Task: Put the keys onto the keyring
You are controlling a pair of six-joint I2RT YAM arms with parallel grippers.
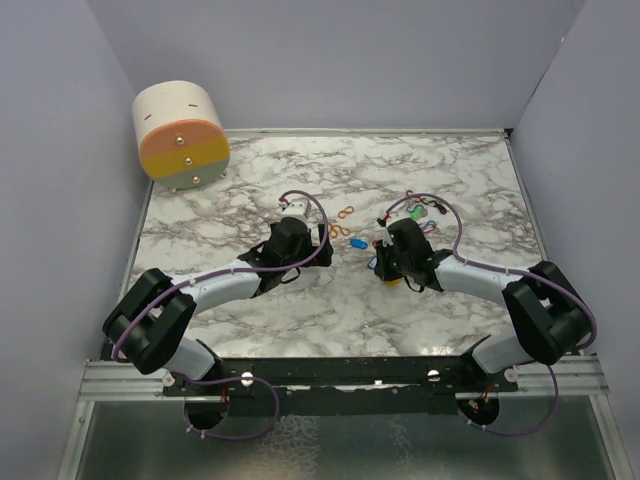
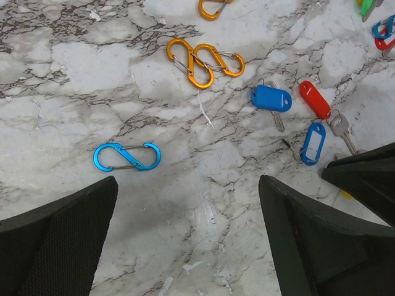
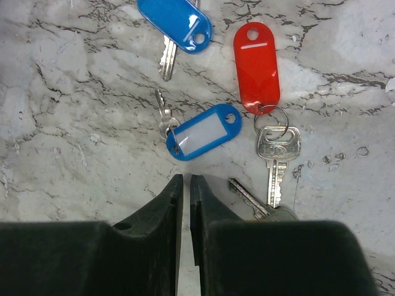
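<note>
Right gripper sits shut, empty, just beside the blue-rimmed key tag, likely lining up a pick; left gripper hangs wide open, empty.

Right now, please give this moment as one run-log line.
left hand: open, empty | right hand: shut, empty | blue label-window key: just ahead of right hand | red-tagged key: lying on marble table

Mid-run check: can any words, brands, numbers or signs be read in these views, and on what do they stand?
No text can be read in any view.
White insert in the blue-framed tag: blank.
Silver key head ringed to the red tag: faint stamped mark, too blurred to read.
Red tag and solid blue tag: no print.
Round container: no lettering visible.
</note>
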